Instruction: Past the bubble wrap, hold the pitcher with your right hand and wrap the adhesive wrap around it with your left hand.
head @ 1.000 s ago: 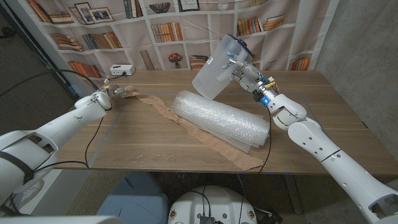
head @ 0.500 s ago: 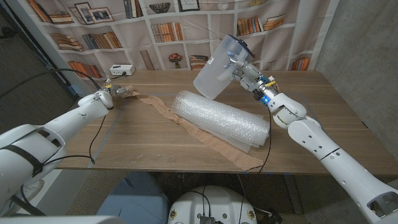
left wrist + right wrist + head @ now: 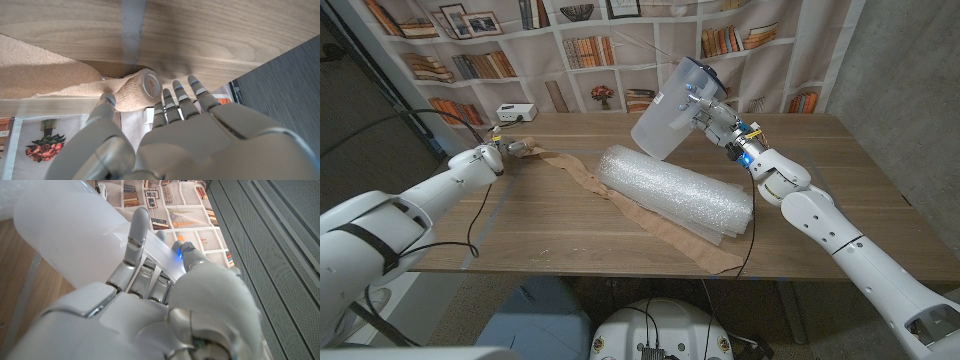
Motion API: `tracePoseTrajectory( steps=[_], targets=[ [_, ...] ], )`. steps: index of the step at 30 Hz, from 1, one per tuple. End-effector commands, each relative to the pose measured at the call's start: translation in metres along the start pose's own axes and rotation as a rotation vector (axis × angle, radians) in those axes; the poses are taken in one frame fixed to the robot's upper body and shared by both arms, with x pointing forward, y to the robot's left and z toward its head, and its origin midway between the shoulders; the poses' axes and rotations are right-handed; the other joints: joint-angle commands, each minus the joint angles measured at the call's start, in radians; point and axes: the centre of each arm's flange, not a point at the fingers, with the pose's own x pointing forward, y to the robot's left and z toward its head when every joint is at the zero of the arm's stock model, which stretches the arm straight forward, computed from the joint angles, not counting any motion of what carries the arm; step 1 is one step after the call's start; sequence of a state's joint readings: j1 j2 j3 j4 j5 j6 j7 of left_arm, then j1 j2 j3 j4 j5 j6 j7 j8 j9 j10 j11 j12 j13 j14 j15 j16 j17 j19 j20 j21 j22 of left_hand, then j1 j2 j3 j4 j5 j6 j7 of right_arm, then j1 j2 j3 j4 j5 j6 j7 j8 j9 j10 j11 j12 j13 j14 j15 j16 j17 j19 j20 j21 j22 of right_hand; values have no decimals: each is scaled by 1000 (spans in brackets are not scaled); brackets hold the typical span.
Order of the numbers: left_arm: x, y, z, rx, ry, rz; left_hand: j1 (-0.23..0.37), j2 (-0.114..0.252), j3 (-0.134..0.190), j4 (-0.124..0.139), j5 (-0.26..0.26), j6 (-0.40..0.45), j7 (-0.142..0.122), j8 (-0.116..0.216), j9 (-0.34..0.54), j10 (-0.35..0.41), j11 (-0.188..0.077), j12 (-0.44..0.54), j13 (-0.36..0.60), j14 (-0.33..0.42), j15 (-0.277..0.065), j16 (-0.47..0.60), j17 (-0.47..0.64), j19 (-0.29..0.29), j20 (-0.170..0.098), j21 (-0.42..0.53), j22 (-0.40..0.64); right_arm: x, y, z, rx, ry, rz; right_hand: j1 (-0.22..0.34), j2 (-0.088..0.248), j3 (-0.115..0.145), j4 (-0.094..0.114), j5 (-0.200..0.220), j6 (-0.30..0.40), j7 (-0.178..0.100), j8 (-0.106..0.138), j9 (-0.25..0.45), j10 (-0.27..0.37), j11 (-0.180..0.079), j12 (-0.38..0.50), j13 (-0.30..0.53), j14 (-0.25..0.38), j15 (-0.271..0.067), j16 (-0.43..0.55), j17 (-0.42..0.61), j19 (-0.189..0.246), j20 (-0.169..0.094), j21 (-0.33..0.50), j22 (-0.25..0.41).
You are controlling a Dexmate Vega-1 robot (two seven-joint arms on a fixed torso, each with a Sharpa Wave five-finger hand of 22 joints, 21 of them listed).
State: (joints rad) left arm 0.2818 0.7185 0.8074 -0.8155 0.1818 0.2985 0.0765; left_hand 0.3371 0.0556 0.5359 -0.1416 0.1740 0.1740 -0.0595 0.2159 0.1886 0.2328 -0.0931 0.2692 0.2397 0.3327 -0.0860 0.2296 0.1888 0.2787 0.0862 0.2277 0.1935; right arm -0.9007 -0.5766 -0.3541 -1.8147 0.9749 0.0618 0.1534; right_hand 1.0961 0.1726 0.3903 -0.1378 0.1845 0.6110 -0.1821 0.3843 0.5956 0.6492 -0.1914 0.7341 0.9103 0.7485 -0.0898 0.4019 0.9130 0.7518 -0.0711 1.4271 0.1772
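Observation:
A translucent pitcher (image 3: 670,108) hangs tilted above the table's back, past the bubble wrap roll (image 3: 675,190). My right hand (image 3: 713,118) grips it by its handle side; in the right wrist view the fingers (image 3: 137,235) curl around the pitcher (image 3: 70,235). A tan adhesive wrap strip (image 3: 620,208) runs from the table's front, along the front of the bubble wrap, to a small roll (image 3: 521,146) at the back left. My left hand (image 3: 492,155) is open at that roll; the left wrist view shows the roll (image 3: 135,90) between thumb and fingers (image 3: 172,100).
A white device (image 3: 516,112) stands at the table's back left edge. Black cables (image 3: 752,225) cross the table on the left (image 3: 480,215) and hang by the right arm. A bookshelf backdrop rises behind the table.
My left hand has edged slightly toward the table's back at the wrap roll. The right hand and pitcher stay as they were.

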Motion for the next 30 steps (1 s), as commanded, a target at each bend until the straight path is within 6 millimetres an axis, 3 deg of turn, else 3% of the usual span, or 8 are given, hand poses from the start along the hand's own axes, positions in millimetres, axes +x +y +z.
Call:
tracePoseTrajectory(
  steps=[1,6,8,12,21,28,29,30],
  targets=[
    [2,-4,0,11,11,-16,2,12,5,0,8,19,1,7,4,19,-1,8,4,12,-2,4,2,2,12,5,5,3,-2,-2,4,3,0,-7,-1,-4,1,-2,9,-1,-5,4,10,0,6,5,201,-142,1,188,-293,-77,-2,1],
    [2,-5,0,9,16,-23,14,23,17,-6,12,45,6,13,5,37,-1,13,6,41,-8,9,0,11,17,11,8,3,-2,-2,4,3,0,-7,-1,-4,1,-2,11,-1,-5,5,9,-2,4,5,201,-142,1,188,-293,-78,-2,1],
    [1,-6,0,14,14,-18,23,31,25,-12,14,78,-5,18,5,91,-9,30,9,139,-44,34,0,26,20,19,11,4,-2,-2,4,4,1,-7,-1,-5,2,-2,10,-1,-5,5,9,-4,4,5,202,-141,2,189,-293,-79,-2,1],
    [1,-8,1,30,22,-18,35,30,36,-18,16,158,-9,39,6,162,-9,52,12,194,-61,37,-5,47,21,30,13,3,-2,-1,4,3,1,-7,-1,-5,2,-2,11,1,-6,5,11,-4,4,5,202,-142,0,189,-293,-78,-2,1],
    [0,-11,6,48,26,-23,59,43,61,-24,19,338,10,81,8,337,-18,103,25,345,-87,60,-7,115,11,61,15,1,-3,-1,5,3,-1,-7,-1,-6,2,-2,13,1,-8,5,11,-4,2,7,203,-142,-1,189,-292,-78,-2,1],
    [-5,-12,11,56,20,13,157,88,105,-41,28,469,7,107,9,457,-30,134,37,466,-112,90,-3,158,-18,86,18,-1,-2,0,6,0,-1,-7,-1,-6,2,-2,12,0,-9,7,9,-2,1,9,203,-142,-2,189,-294,-79,-2,1],
    [-6,-12,12,65,24,32,185,104,117,-42,31,494,1,112,10,483,-31,140,40,497,-116,101,0,166,-23,92,19,-2,-2,0,6,0,-1,-7,-1,-6,2,-2,12,-1,-9,7,11,-2,0,7,203,-142,-2,189,-293,-79,-2,1],
    [-8,-12,15,110,40,58,251,133,150,-47,41,542,0,122,12,516,-26,147,46,535,-129,115,3,183,-33,105,21,-3,-2,0,5,0,-2,-7,-1,-6,2,-2,12,0,-9,7,12,-2,0,6,203,-142,-2,189,-292,-79,-2,1]
  ],
)
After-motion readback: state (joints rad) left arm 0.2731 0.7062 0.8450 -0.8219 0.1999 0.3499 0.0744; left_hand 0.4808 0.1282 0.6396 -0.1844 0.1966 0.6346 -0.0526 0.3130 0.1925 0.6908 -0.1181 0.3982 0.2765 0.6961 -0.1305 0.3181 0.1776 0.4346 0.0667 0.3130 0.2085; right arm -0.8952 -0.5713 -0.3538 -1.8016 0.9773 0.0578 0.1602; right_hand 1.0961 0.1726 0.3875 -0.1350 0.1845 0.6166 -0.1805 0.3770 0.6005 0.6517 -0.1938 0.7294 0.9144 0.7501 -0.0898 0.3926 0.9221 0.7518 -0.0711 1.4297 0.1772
